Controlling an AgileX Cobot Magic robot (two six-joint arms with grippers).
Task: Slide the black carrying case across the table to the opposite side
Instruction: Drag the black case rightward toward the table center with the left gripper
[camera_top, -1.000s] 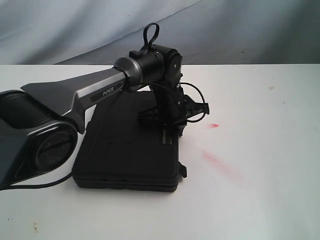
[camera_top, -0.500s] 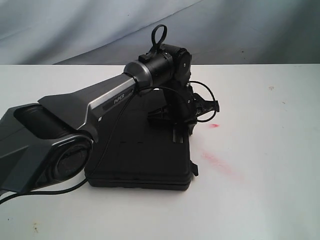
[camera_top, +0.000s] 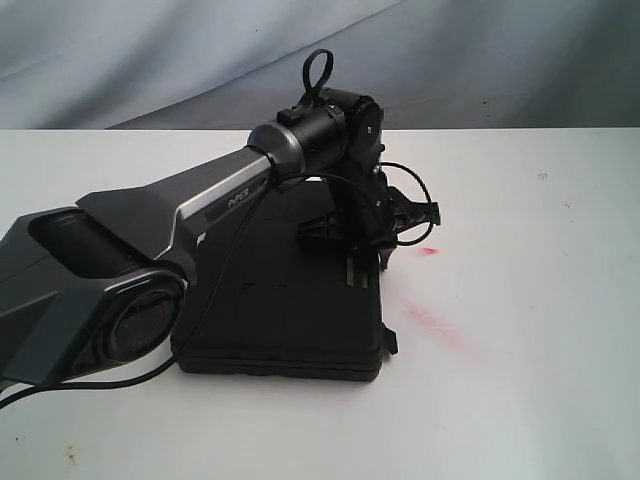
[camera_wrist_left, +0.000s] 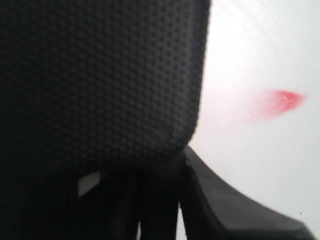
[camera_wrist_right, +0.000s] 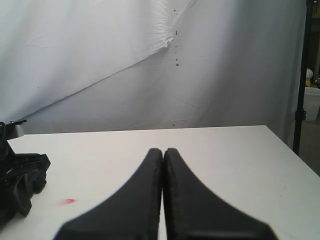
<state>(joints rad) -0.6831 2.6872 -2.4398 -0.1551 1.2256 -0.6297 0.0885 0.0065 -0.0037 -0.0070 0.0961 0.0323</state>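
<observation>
The black carrying case (camera_top: 280, 310) lies flat on the white table (camera_top: 520, 400), left of the middle. My left arm reaches over its lid. The left gripper (camera_top: 366, 262) points down at the case's right edge, near its middle. In the left wrist view the case's dimpled lid (camera_wrist_left: 100, 75) fills most of the picture, and one dark finger (camera_wrist_left: 235, 210) shows beside its rounded corner. The jaws are lost in the dark there, so their state is unclear. My right gripper (camera_wrist_right: 163, 152) hovers over the table to the right, shut with nothing in it.
Red smears mark the table right of the case: a small one (camera_top: 428, 250) and a longer streak (camera_top: 435, 322). A grey cloth backdrop (camera_top: 480, 60) hangs behind the far edge. A dark stand pole (camera_wrist_right: 301, 75) rises past the table's right end.
The case and my left arm moved to the right together during the first half second. Since then nothing has visibly shifted. The right gripper stays shut.
</observation>
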